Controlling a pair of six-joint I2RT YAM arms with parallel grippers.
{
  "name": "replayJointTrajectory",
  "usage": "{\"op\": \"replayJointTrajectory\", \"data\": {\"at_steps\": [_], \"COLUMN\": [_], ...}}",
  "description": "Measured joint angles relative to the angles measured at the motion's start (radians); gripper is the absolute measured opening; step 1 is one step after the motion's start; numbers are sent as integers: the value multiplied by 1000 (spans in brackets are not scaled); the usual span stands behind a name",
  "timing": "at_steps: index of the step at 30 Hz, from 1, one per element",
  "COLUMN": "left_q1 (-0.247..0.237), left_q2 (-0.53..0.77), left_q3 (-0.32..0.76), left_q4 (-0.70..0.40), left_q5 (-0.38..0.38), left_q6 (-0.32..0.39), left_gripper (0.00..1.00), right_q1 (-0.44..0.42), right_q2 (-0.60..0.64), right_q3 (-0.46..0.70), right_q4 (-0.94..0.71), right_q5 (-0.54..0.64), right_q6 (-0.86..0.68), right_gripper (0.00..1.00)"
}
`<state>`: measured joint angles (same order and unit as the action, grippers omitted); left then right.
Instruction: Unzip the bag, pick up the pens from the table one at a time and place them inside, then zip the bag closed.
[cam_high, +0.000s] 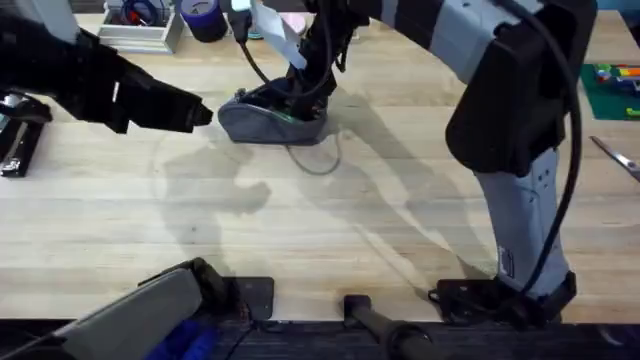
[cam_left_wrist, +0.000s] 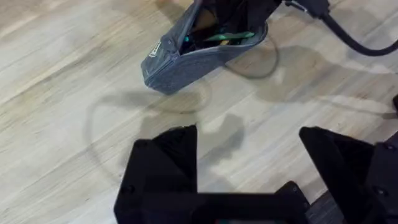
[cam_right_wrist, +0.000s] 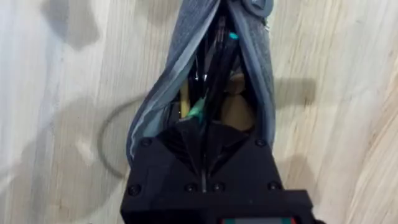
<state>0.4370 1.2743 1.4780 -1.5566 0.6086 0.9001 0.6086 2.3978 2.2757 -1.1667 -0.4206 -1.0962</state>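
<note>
Light wooden plank table (cam_high: 330, 230) lies under it all. Right gripper (cam_right_wrist: 204, 134) has its fingers pressed together inside the open blue-grey fabric pouch (cam_high: 270, 118), by the bright green pen (cam_left_wrist: 229, 37) already in there. Left gripper (cam_left_wrist: 249, 155) is spread wide nearby. I think the right one should lift straight out, gently, so the pouch stays put.

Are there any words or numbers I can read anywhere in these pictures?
None can be read.
Small patch on the end of the bag: has marks, too blurred to read.
White sticker low on the right arm: too small to read.
Bins at the back of the table: no readable print.
</note>
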Motion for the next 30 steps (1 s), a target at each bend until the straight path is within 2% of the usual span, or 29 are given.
{"op": "replayJointTrajectory", "data": {"at_steps": [5, 7, 12, 15, 16, 18, 30], "left_q1": [0, 0, 0, 0, 0, 0, 0], "left_q2": [0, 0, 0, 0, 0, 0, 0], "left_q3": [0, 0, 0, 0, 0, 0, 0], "left_q4": [-2, -3, -3, -3, -3, -3, -3], "left_q5": [0, 0, 0, 0, 0, 0, 0], "left_q6": [0, 0, 0, 0, 0, 0, 0], "left_gripper": [995, 995, 995, 995, 996, 996, 995], "right_q1": [0, 0, 0, 0, 0, 0, 0], "right_q2": [0, 0, 0, 0, 0, 0, 0], "right_q3": [0, 0, 0, 0, 0, 0, 0], "right_q4": [0, 0, -1, -1, 0, 0, 0], "right_q5": [-3, -3, -7, -7, -7, -7, -7], "right_q6": [0, 3, 11, 16, 15, 18, 41], "right_gripper": [34, 77, 430, 856, 960, 992, 995]}}
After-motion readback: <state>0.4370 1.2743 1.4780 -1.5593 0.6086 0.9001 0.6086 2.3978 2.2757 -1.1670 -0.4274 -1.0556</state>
